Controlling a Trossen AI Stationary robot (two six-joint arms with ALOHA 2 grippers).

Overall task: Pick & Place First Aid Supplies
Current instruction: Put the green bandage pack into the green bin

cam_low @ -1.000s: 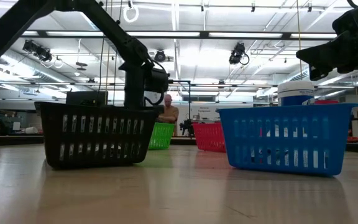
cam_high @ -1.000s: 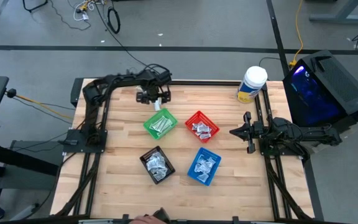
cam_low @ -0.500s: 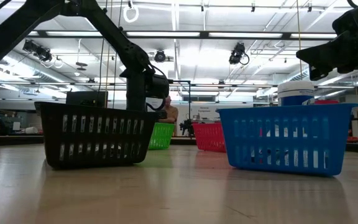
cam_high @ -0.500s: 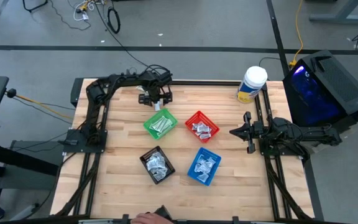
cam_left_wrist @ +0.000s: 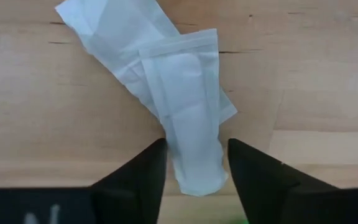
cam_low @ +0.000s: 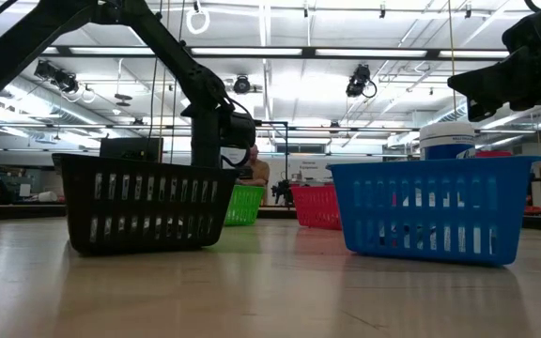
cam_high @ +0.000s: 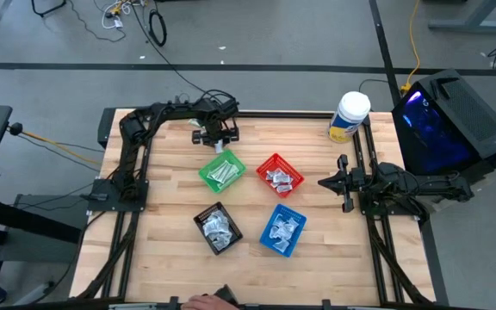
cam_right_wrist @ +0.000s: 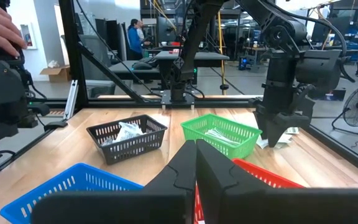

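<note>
Two long white first aid strips lie overlapping on the bare wood just beyond the green basket (cam_high: 222, 170). The upper strip (cam_left_wrist: 188, 106) lies across the lower strip (cam_left_wrist: 114, 37). My left gripper (cam_left_wrist: 196, 149) points straight down over them (cam_high: 217, 142), with one finger on each side of the upper strip's near end. My right gripper (cam_high: 321, 182) waits shut at the table's right edge, its fingers together (cam_right_wrist: 196, 162). Small packets fill the green, red (cam_high: 280, 176), black (cam_high: 218, 228) and blue (cam_high: 282, 230) baskets. My left gripper comes from above, its fingers (cam_left_wrist: 148, 168) straddling the upper strip's two long edges near one end (cam_left_wrist: 194, 171), across the strip. The strip lies flat on the table and on the other strip. I cannot tell whether the fingers touch it.
A white-lidded yellow-labelled tub (cam_high: 349, 116) stands at the table's far right corner. A person's hand (cam_high: 201, 303) shows at the near edge. Bare wood lies between the baskets and the table's left side.
My left gripper has eased slightly down toward the strips beyond the green basket, then kept still. The strips and baskets have not moved.
</note>
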